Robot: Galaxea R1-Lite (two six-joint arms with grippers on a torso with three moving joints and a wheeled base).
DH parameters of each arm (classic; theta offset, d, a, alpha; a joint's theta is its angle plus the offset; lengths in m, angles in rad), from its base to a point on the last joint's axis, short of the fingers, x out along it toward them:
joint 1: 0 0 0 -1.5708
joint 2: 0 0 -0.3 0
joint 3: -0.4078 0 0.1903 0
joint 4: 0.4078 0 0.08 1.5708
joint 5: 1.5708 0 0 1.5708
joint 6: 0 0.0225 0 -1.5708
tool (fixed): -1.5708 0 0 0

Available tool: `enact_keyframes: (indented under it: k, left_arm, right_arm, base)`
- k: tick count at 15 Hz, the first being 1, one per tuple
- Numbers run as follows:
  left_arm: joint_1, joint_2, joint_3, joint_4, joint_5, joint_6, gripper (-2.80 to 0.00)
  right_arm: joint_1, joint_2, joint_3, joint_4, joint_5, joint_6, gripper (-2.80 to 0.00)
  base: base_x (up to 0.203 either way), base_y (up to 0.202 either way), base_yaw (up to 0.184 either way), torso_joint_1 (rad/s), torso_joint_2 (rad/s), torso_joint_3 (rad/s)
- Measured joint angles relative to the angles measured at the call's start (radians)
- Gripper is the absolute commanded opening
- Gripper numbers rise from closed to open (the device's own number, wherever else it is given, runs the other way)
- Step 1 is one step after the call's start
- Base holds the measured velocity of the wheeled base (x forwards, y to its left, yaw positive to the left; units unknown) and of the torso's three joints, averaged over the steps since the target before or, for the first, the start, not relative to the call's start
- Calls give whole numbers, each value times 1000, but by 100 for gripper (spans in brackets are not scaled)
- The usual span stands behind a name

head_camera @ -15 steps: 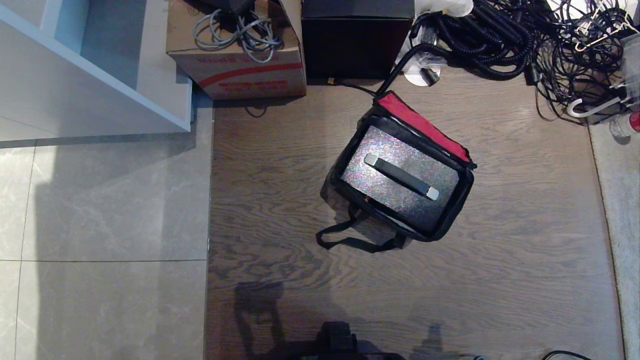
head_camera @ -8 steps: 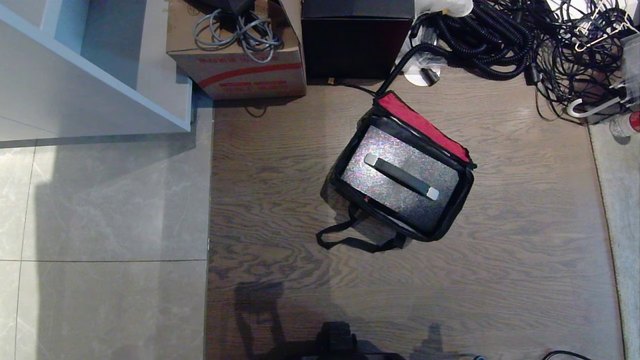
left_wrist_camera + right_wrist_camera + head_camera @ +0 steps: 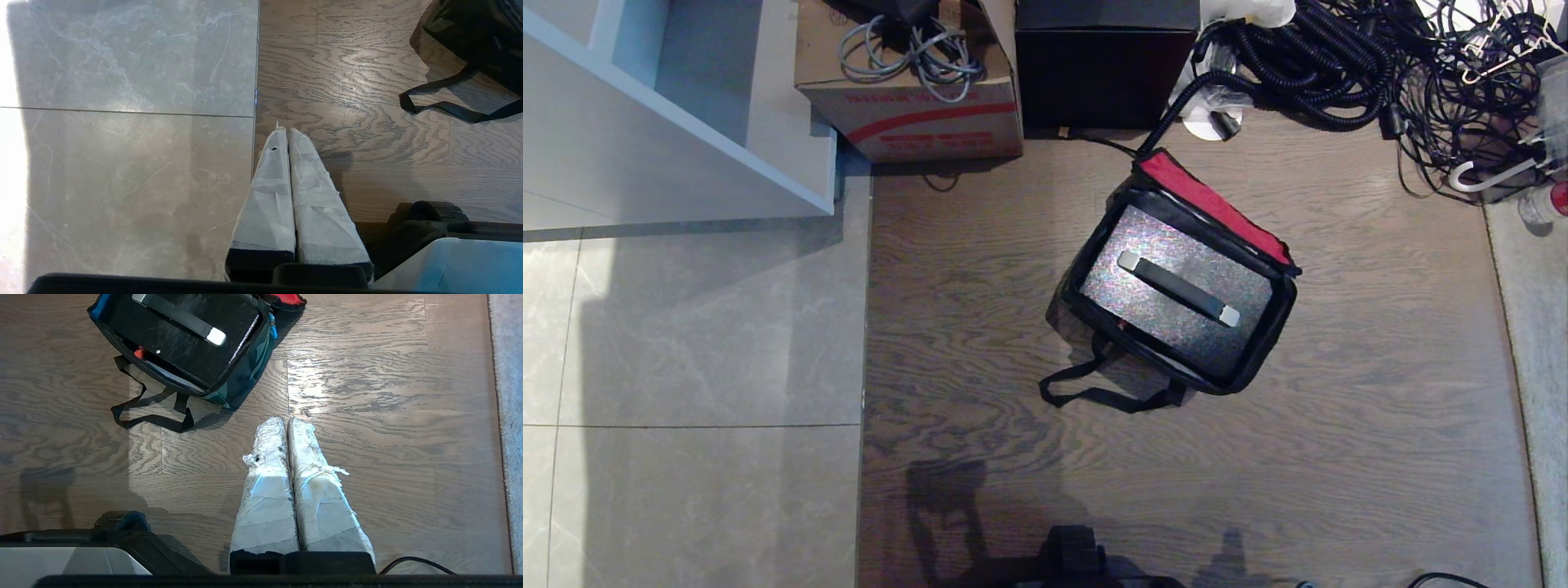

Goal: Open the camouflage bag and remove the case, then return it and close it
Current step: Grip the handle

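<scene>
The camouflage bag (image 3: pixel 1278 320) stands on the wooden floor with its lid folded back, red inner side (image 3: pixel 1209 204) up. The speckled black case (image 3: pixel 1168 322) sits inside it, handle (image 3: pixel 1176 288) on top. The bag's black strap (image 3: pixel 1094 396) lies on the floor on the near side. In the right wrist view my right gripper (image 3: pixel 287 419) is shut and empty, hanging above bare floor short of the bag (image 3: pixel 241 375) and case (image 3: pixel 184 347). My left gripper (image 3: pixel 286 130) is also shut and empty, over the seam between tile and wood, with the bag (image 3: pixel 482 36) far off to one side. Neither gripper shows in the head view.
Behind the bag stand a cardboard box (image 3: pixel 915 90) with cables, a plain black cube box (image 3: pixel 1104 65) and a heap of black hoses and cables (image 3: pixel 1380 65). A white shelf unit (image 3: pixel 670 114) stands at the far left. A grey rug (image 3: pixel 1535 327) borders the right.
</scene>
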Motion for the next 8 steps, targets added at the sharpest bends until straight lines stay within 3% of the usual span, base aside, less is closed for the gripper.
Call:
enact_keyframes:
  k: [8]
  left_arm:
    - [0, 0, 0, 0, 0, 0, -280]
  right_arm:
    - [0, 0, 0, 0, 0, 1, -280]
  base:
    - [0, 0, 0, 0, 0, 0]
